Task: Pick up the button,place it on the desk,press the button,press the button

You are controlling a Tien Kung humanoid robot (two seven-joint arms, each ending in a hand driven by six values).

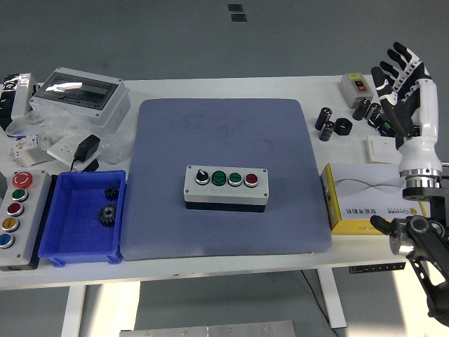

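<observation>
1. Watching my head cam feed: the button box [226, 186] sits flat near the middle of the blue-grey mat [224, 133], a bit toward the near side. Nothing is touching it.
2. Its top row, left to right from my view, reads: a black selector knob, two green buttons, one red button. Grey lid, dark base.
3. My right hand [398, 78] is way off at the far right edge of the table, well apart from the box. It's raised with the fingers [400, 55] spread wide and pointing up and away, holding nothing.
4. The white forearm runs down from that hand to the black arm joints at the lower right corner of the picture.
5. My left arm doesn't show up in the feed at all.
6. Just under and beside the right hand there's a cluster of small black cylinders [327, 125], a white wall switch plate [382, 148], and a small grey box with a red-and-black switch [356, 86].
7. A yellow-and-white carton [361, 198] lies just off the mat's right edge, near the table front.
8. Left side: a blue bin [70, 242] with two dark gears [106, 213] in it, sitting right against the mat's left edge.
9. Left of the bin is another grey control box [15, 210] with red, green, red, yellow and blue buttons in a column.
10. Far left corner has a clear-lidded grey enclosure [81, 95], a black power adapter [87, 148] and some bagged white parts [31, 144].
</observation>
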